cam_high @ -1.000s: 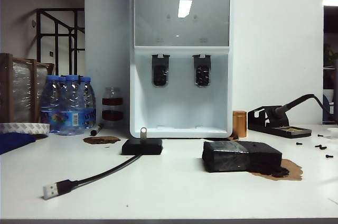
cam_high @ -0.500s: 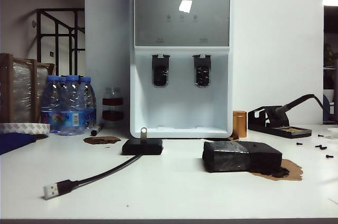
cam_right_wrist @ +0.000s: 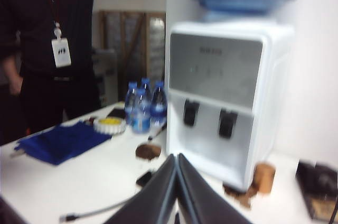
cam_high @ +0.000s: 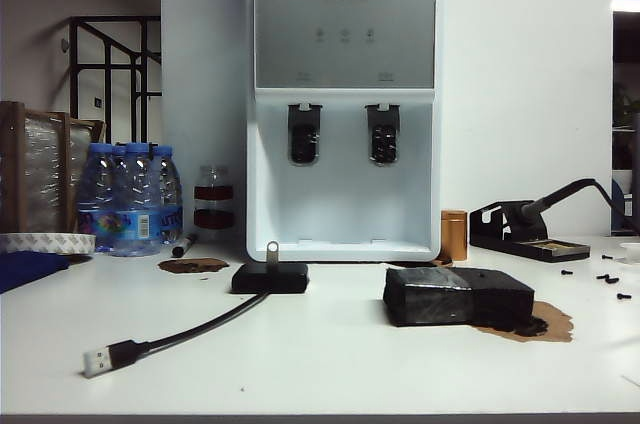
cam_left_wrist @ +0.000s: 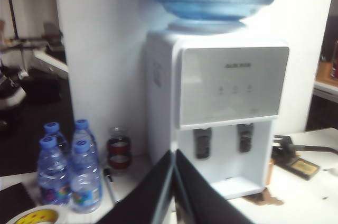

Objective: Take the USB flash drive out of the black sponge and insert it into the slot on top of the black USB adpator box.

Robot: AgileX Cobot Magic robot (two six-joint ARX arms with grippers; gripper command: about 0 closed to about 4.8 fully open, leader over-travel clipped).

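The white water dispenser (cam_high: 343, 109) stands at the back of the table (cam_high: 330, 364), and I place everything from it. Just in front of its left lower corner lies the black USB adpator box (cam_high: 269, 277). The USB flash drive (cam_high: 271, 252) stands upright in the slot on top of this box, with its loop end up. The black cable (cam_high: 190, 328) runs from the box toward the front left and ends in a silver plug (cam_high: 95, 361). In front of the dispenser's right corner rests the black sponge (cam_high: 457, 296), well apart from the box. Neither arm shows in the exterior view. The left gripper (cam_left_wrist: 175, 156) is clenched and holds nothing, raised and facing the dispenser. The right gripper (cam_right_wrist: 176, 159) is also clenched and holds nothing, facing the dispenser from further away.
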